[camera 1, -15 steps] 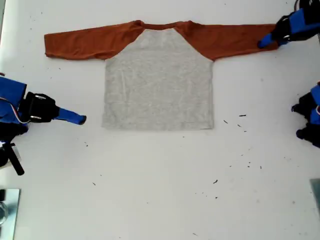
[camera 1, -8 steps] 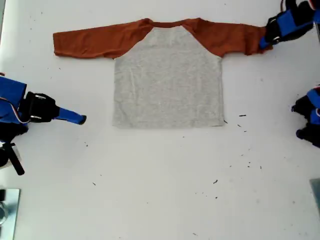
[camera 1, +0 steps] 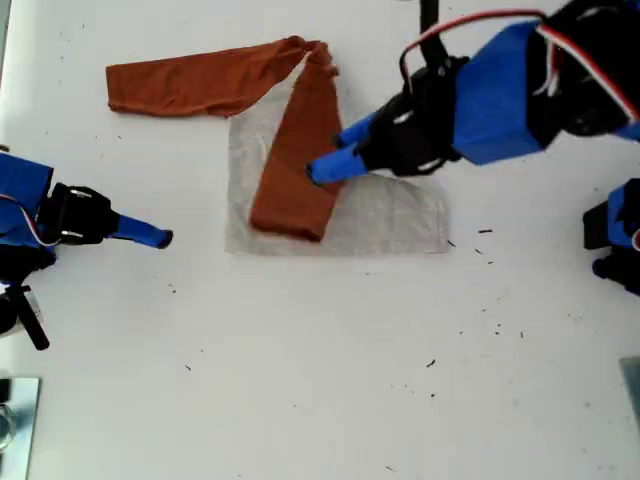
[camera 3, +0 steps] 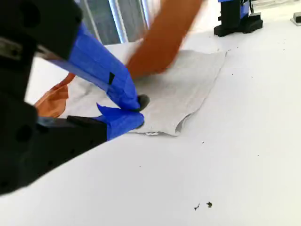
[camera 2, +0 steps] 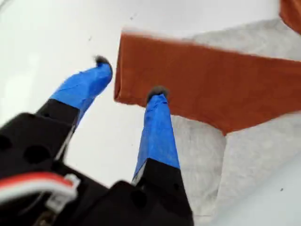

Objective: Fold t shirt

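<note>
Shirt (camera 1: pixel 385 215) lies flat on the table (camera 1: pixel 320 380), grey body up, no print showing. My first gripper (camera 1: pixel 322 168) hangs high over the body. Its jaws are part open and clamp nothing. In the first wrist view one fingertip (camera 2: pixel 157 92) sits at the edge of the folded sleeve (camera 2: pixel 211 84) and the other is out over bare table, so the cloth is not pinched between them. That sleeve (camera 1: pixel 295 160) runs as a diagonal band from the collar, under and just ahead of this gripper, with its cuff end beyond the tips near the hem. Judgement: it has been let go above there and is still falling, to bring the arm of the shirt inside the body's outline, and the jaws are part open so the cloth can drop free. The band is coming down askew, not square to the side seam, so a later fold may come out uneven. The flat sleeve (camera 1: pixel 190 85) stretches away from this gripper on the far side of the collar, not yet folded. My second gripper (camera 1: pixel 160 238) rests low by the table, pointing at the body, near it but apart, between hem and flat sleeve. Its tips (camera 3: pixel 137 112) meet with nothing between them. Judgement: it is parked there because the flat sleeve is on its side, and it must spread its jaws before taking the cuff. The folded sleeve is blurred in the second wrist view, as the cloth has not yet settled. Task is at an early stage, with one sleeve on its way in, one out and the body unfolded.
</note>
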